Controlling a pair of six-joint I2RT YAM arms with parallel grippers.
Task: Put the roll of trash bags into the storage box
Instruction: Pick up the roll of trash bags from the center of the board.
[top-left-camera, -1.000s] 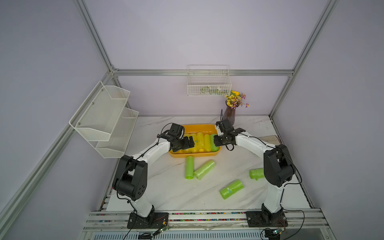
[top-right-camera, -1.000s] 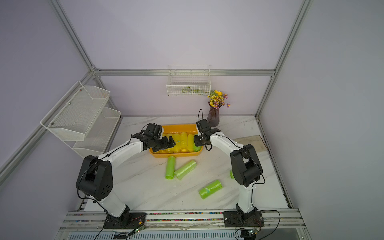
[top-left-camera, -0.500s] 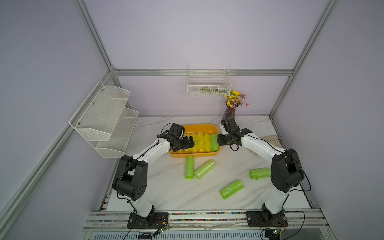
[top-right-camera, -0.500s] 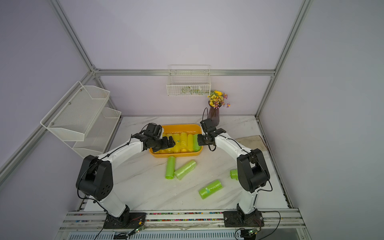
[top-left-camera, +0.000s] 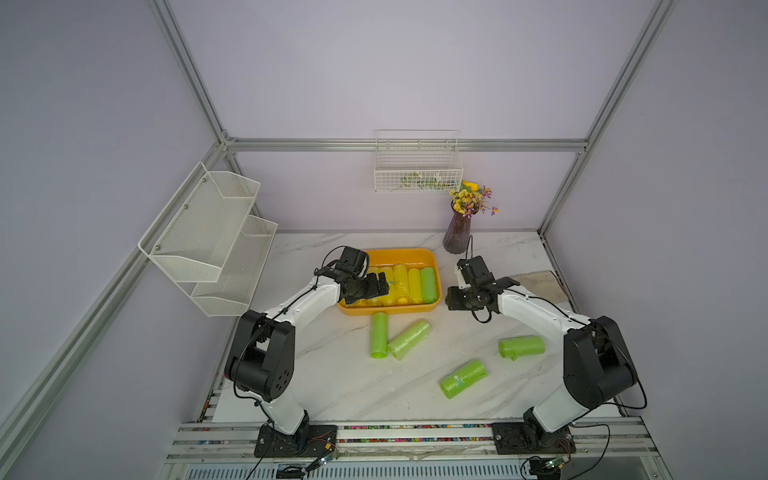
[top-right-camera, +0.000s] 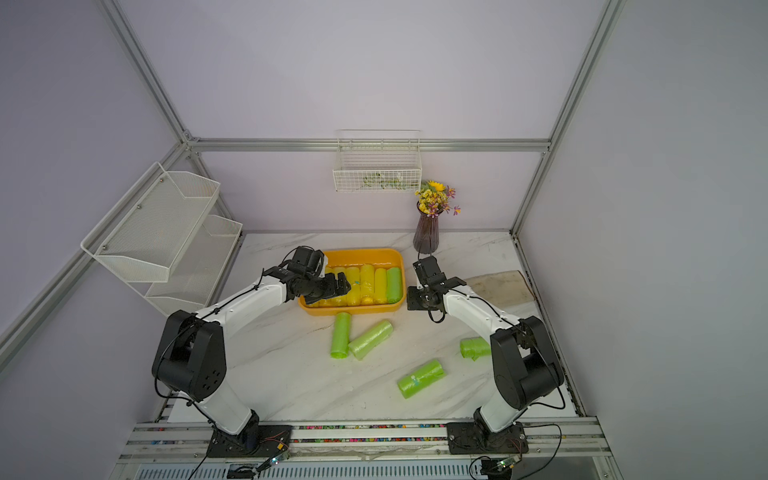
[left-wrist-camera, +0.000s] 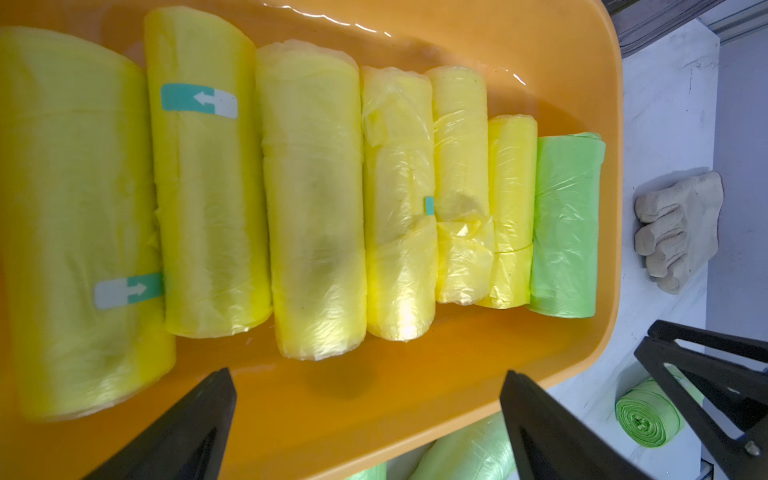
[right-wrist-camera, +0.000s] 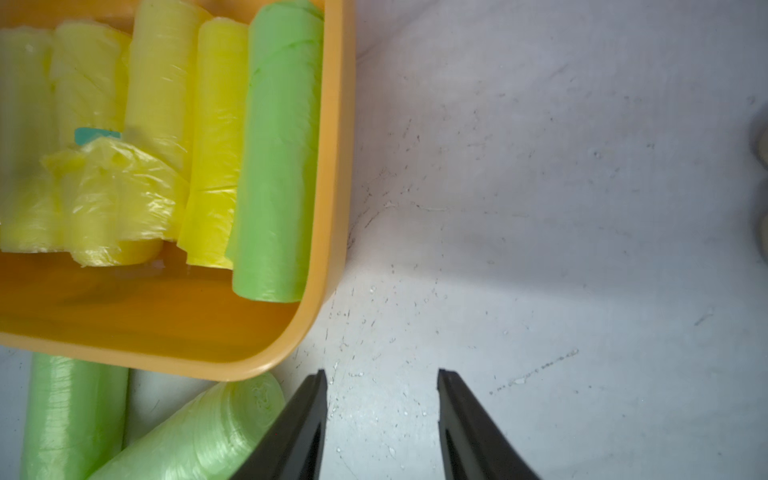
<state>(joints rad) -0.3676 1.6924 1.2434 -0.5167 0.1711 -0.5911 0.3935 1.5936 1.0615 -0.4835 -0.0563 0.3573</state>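
The orange storage box (top-left-camera: 399, 251) (top-right-camera: 361, 251) holds a row of several yellow rolls and one green roll of trash bags (top-left-camera: 429, 284) (right-wrist-camera: 278, 158) at its right end. Several more green rolls lie on the table in front: two side by side (top-left-camera: 378, 340) (top-left-camera: 408, 338), and two apart (top-left-camera: 462, 378) (top-left-camera: 521, 347). My left gripper (top-left-camera: 380, 289) (left-wrist-camera: 368, 371) hovers open over the box's near left part, holding nothing. Just right of the box, my right gripper (top-left-camera: 451, 299) (right-wrist-camera: 381, 372) stands over bare table, jaws apart and empty.
A purple vase of flowers (top-left-camera: 457, 237) stands behind the box's right corner. A pale glove (top-left-camera: 540, 282) (left-wrist-camera: 677, 232) lies at the right. A white mesh two-tier shelf (top-left-camera: 208, 237) hangs on the left wall, a wire basket (top-left-camera: 417, 170) on the back wall.
My right gripper has drawn back from the box's right end to the table beside it, and its jaws have parted. The green roll stays in the box. The left arm has not moved.
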